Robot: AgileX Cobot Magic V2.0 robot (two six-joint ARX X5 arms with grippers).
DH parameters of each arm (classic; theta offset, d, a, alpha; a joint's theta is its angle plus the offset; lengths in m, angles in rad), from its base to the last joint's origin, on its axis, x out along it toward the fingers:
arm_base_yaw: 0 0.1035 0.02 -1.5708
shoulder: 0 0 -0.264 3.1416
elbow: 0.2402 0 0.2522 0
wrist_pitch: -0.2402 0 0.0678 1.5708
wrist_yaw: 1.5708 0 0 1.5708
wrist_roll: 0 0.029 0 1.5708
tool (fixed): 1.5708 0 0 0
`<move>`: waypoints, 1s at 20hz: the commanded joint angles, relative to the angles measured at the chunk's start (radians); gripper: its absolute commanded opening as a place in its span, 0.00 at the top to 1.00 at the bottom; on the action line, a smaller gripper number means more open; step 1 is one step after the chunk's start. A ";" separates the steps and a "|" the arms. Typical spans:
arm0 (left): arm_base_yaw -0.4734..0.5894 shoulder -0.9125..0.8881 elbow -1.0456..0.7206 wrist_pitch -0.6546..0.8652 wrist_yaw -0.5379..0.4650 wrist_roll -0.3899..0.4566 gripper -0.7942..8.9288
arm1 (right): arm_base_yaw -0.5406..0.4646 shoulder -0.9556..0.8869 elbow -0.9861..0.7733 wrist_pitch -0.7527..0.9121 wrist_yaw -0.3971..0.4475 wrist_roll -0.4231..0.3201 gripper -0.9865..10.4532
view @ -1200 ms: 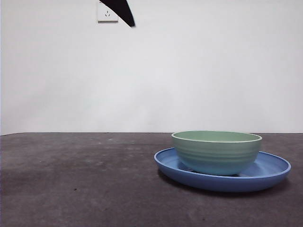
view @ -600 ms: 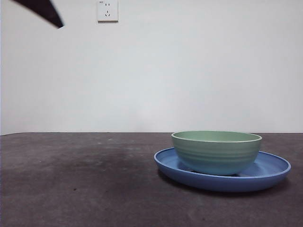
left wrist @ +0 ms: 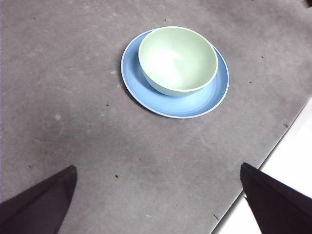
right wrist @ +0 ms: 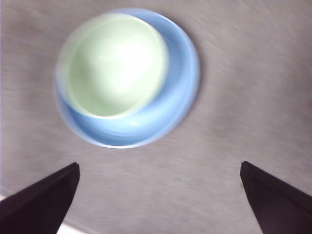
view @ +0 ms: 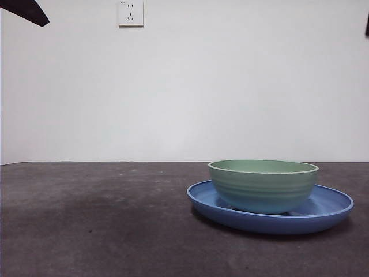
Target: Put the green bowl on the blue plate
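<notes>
The green bowl [view: 263,184] stands upright inside the blue plate [view: 331,208] on the dark table, right of centre in the front view. It sits off-centre on the plate, as the left wrist view shows, bowl [left wrist: 177,59] on plate [left wrist: 214,95]. The right wrist view, blurred, shows the bowl [right wrist: 114,66] and plate [right wrist: 178,92] too. My left gripper [left wrist: 158,195] is open and empty, high above the table and away from the bowl. My right gripper [right wrist: 158,195] is open and empty, high above the plate. A black tip [view: 26,10] shows at the front view's top left corner.
A white wall socket [view: 131,12] is on the wall behind. The table's edge [left wrist: 273,151] runs close to the plate in the left wrist view. A small dark tip [view: 366,26] shows at the front view's top right edge.
The black arm tip in the front view has moved from near the socket to the top left corner. A small dark tip has appeared at the top right edge. Bowl and plate have not moved.
</notes>
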 commanded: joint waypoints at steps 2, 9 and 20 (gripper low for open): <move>-0.005 -0.010 0.009 0.002 0.002 -0.005 0.34 | -0.010 0.103 0.018 0.014 0.038 -0.027 0.48; -0.005 -0.063 0.009 0.000 0.002 -0.005 0.34 | -0.079 0.358 0.018 0.127 0.029 -0.062 0.49; -0.005 -0.073 0.009 0.000 0.002 -0.005 0.34 | -0.088 0.723 0.018 0.323 -0.105 -0.108 0.56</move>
